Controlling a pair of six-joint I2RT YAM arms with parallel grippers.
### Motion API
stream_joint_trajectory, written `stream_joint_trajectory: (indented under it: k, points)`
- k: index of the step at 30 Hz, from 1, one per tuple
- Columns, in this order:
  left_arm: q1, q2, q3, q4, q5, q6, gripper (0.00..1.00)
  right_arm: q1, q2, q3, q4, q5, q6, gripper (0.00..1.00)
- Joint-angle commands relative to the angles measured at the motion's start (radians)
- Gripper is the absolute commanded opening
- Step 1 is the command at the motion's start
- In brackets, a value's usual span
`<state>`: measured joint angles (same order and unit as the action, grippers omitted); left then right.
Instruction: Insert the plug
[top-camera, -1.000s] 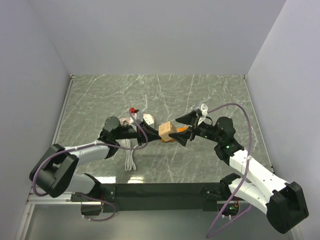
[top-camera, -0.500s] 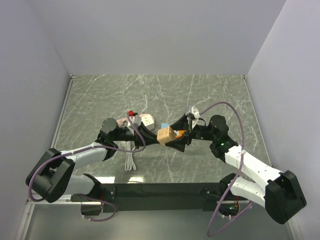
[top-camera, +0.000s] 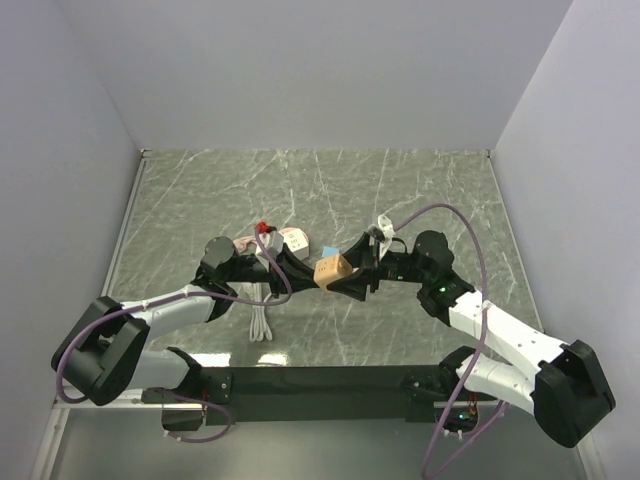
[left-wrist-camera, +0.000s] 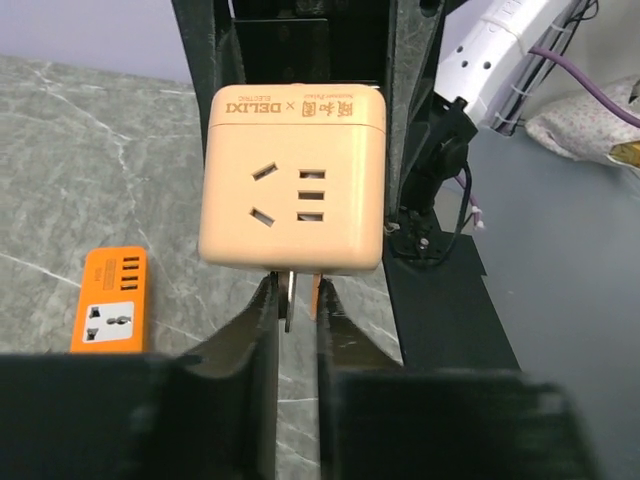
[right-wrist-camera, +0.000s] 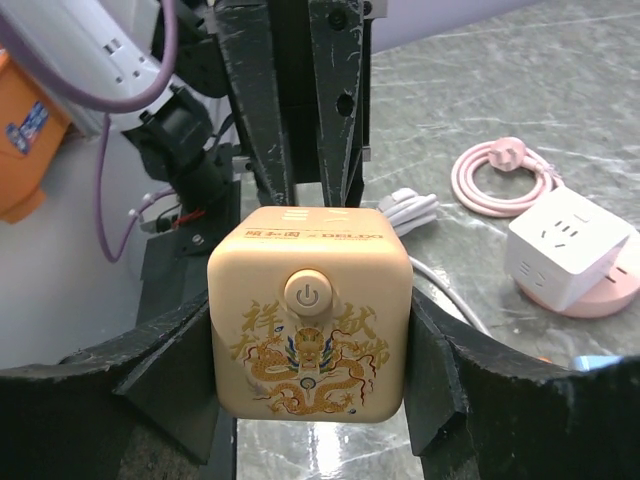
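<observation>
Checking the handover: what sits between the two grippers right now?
The beige cube adapter: the left gripper pinches its prongs, the right gripper's jaws clasp its sides. Both wrist views show it.

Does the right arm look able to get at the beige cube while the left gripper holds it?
Probably yes: the left gripper pinches only the prongs of the beige cube, leaving its sides free; the right gripper flanks them, seemingly touching.
</observation>
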<state>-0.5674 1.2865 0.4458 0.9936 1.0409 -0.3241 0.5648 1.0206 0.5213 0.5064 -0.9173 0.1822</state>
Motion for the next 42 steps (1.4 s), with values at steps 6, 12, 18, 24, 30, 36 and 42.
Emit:
stream_joint_trajectory:
  k: [6,12,18,24,30,36,42]
  points:
    - [0.004,-0.036,0.008,-0.07,-0.148,0.072,0.71,0.007,-0.057,0.068,-0.046,0.27,0.03,0.0]
    - [0.008,-0.091,-0.027,-0.141,-0.238,0.117,0.79,-0.017,-0.088,0.121,-0.153,0.388,0.023,0.0]
    - [0.011,-0.121,-0.038,-0.216,-0.395,0.148,0.78,-0.023,-0.086,0.186,-0.301,0.539,0.026,0.0]
    - [0.011,-0.078,-0.042,-0.214,-0.554,0.155,0.76,-0.025,-0.054,0.259,-0.448,0.638,0.045,0.0]
    - [-0.008,0.009,-0.004,-0.233,-0.602,0.181,0.74,-0.023,0.018,0.321,-0.612,0.773,0.094,0.0]
    - [-0.015,0.111,0.028,-0.156,-0.598,0.139,0.73,-0.014,0.101,0.319,-0.681,0.867,0.122,0.0]
    - [-0.037,0.209,0.065,-0.105,-0.628,0.094,0.73,-0.013,0.183,0.333,-0.689,0.876,0.123,0.0]
